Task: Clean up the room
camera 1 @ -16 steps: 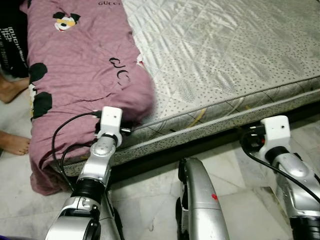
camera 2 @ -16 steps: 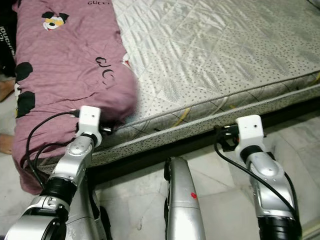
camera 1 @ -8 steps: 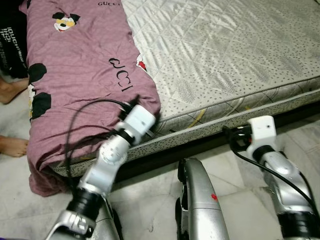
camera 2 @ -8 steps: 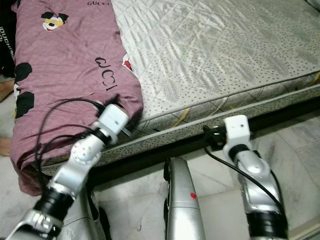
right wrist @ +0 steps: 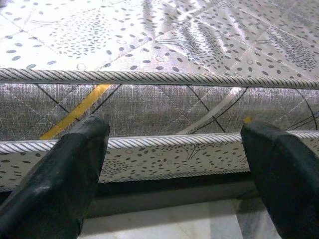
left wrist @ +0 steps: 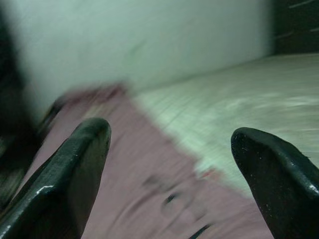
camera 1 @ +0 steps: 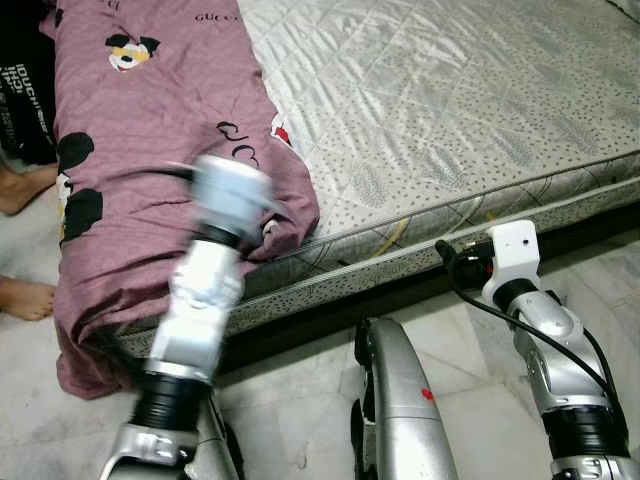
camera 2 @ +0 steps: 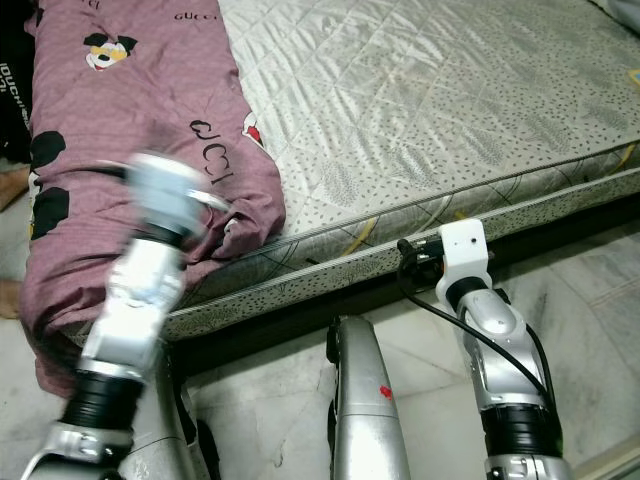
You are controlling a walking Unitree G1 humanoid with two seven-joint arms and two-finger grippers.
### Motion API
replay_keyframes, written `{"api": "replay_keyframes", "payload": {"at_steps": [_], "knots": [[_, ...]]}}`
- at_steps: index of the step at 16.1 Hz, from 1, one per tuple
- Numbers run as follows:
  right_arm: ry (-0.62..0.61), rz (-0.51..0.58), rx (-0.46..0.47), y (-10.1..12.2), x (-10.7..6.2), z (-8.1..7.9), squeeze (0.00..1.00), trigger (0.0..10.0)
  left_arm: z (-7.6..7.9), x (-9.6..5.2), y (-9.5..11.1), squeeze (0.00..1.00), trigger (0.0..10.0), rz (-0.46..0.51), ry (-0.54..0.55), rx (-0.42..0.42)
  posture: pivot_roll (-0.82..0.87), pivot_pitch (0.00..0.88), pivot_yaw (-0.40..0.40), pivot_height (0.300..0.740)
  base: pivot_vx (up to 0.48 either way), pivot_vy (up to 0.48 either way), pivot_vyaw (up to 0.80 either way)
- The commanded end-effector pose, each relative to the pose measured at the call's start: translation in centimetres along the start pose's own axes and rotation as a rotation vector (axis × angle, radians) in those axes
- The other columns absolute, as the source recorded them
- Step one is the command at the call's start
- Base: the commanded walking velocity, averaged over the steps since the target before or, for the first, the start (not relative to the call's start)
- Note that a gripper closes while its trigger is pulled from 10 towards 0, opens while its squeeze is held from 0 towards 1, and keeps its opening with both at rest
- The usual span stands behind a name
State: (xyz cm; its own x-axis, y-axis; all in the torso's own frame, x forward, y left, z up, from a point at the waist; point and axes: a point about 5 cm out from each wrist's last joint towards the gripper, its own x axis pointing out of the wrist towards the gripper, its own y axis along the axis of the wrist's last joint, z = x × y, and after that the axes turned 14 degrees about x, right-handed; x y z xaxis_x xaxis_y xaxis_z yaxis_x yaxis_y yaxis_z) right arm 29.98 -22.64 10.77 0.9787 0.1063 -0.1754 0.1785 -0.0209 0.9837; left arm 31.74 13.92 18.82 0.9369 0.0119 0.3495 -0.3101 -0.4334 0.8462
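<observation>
- Left eye view: a mauve-pink printed blanket with black lettering and cartoon mouse patches [camera 1: 150, 130] lies along the robot's left part of a grey quilted mattress with a speckled, rope-piped side [camera 1: 450, 110], and its near end hangs over the mattress corner toward the pale marble floor [camera 1: 300, 400].
- The left gripper [left wrist: 169, 164] is raised above the near part of the blanket; its arm is blurred in the head views. In the left wrist view its two black fingers [left wrist: 75, 169] stand wide apart with nothing between them, the blanket and the bare mattress blurred beyond.
- The right gripper [right wrist: 174, 164] is low, close in front of the mattress side, well apart from the blanket. Its black fingers [right wrist: 65, 174] are spread wide and hold nothing; between them show the piped edge, a yellow stripe and the dark gap beneath the mattress.
- A person's bare feet [camera 1: 25, 297] rest on the floor just beside the hanging blanket, at the robot's far left.
- A dark garment with white lettering [camera 1: 20, 90] lies at the blanket's far-left edge.
</observation>
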Motion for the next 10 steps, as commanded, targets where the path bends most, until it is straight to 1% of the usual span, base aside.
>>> {"api": "replay_keyframes", "payload": {"at_steps": [1, 2, 3, 4, 5, 6, 8, 9, 10], "knots": [[-0.003, -0.006, 0.002, -0.4, -0.1, -0.2, 0.0, 10.0, -1.0, -0.5, -3.3, 0.0, 10.0, -0.206, 0.048, -0.019, -0.16, 0.121, -0.019, 0.502, 0.0, 0.0, 0.0], [0.004, 0.0, 0.006, -0.3, -0.1, -0.4, 0.0, 10.0, -1.4, -0.9, -6.0, 0.0, 10.0, -0.363, 0.045, -0.036, -0.16, 0.121, -0.019, 0.502, 0.0, 0.0, 0.0], [0.006, 0.001, 0.007, -0.3, -0.1, -0.5, 0.0, 10.0, -1.3, -1.1, -6.9, 0.0, 10.0, -0.411, 0.026, -0.036, -0.16, 0.121, -0.018, 0.502, 0.0, 0.0, 0.0], [0.008, 0.003, 0.008, -0.3, -0.1, -0.6, 0.0, 10.0, -0.9, -1.4, -8.5, 0.0, 10.0, -0.494, -0.075, 0.029, -0.16, 0.122, -0.018, 0.502, 0.0, 0.0, 0.0], [0.009, 0.005, 0.01, -0.3, -0.1, -0.7, 0.0, 10.0, -0.5, -1.4, -9.2, 0.0, 10.0, -0.508, -0.166, 0.059, -0.16, 0.12, -0.019, 0.502, 0.0, 0.0, 0.0], [0.01, 0.006, 0.011, -0.2, 0.0, -0.7, 0.0, 10.0, -0.3, -1.3, -9.3, 0.0, 10.0, -0.512, -0.206, 0.068, -0.16, 0.12, -0.019, 0.502, 0.0, 0.0, 0.0], [0.01, 0.008, 0.015, -0.2, 0.0, -0.8, 0.0, 10.0, 0.0, -0.8, -9.5, 0.0, 10.0, -0.521, -0.233, 0.093, -0.16, 0.117, -0.019, 0.502, 0.0, 0.0, 0.0], [0.012, 0.011, 0.018, -0.2, 0.2, -1.0, 0.0, 10.0, 1.0, -0.7, -9.5, 0.0, 10.0, -0.513, -0.308, 0.124, -0.16, 0.112, -0.016, 0.502, 0.0, 0.0, 0.0], [0.013, 0.013, 0.019, -0.2, 0.2, -1.1, 0.0, 10.0, 2.1, -1.0, -9.4, 0.0, 10.0, -0.493, -0.393, 0.145, -0.16, 0.11, -0.014, 0.502, 0.0, 0.0, 0.0]]}}
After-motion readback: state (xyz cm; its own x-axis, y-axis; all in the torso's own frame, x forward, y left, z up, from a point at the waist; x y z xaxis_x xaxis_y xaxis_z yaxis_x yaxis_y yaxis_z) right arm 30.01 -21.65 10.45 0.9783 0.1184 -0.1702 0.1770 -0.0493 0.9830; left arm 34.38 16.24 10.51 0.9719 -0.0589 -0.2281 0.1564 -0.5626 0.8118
